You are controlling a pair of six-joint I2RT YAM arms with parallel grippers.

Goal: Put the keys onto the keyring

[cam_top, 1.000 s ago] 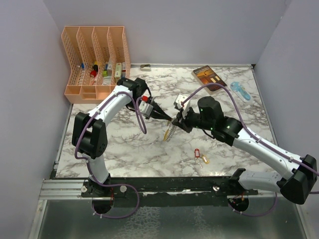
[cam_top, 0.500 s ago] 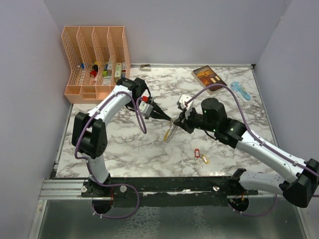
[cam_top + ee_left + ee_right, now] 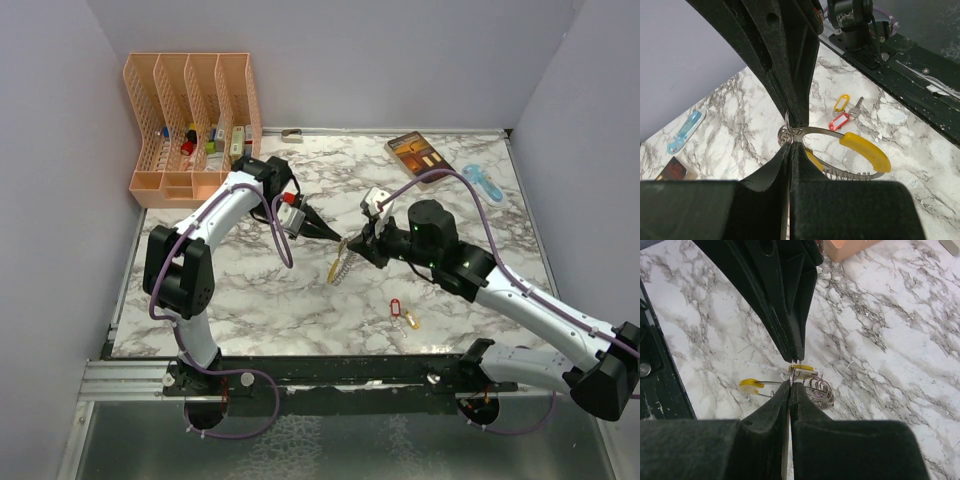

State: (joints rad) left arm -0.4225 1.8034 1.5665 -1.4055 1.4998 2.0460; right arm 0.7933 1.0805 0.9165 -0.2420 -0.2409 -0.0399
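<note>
**A:** Keyring [image 3: 340, 266] first, seen from above. Where is it?

**B:** Hanging over the middle of the tabletop [image 3: 250, 290], just below where the left pincer [image 3: 333, 237] and right pincer [image 3: 354, 246] meet tip to tip. The keys [image 3: 401, 316], with red and orange tags, lie loose toward the near edge, well apart from it. I judge the step in hand is steadying or opening the ring. I see no key on it.

**A:** Left wrist?

**B:** The left pincer is closed, nipping the keyring at a small wire loop at the end of its arc. The yellow segment [image 3: 867, 150] curves away beyond. The right pincer's tips press on the same spot.

**A:** Right wrist?

**B:** Same pinch. The right pincer is fully closed on that thin loop, and the rest of the keyring dangles just beside it. Next, I think, one arm must let go and fetch a key without the ring dropping.

**A:** Any writing?

**B:** None readable. The tags are too small, and so are the things in the rack [image 3: 195, 110] at the far left corner.
</note>
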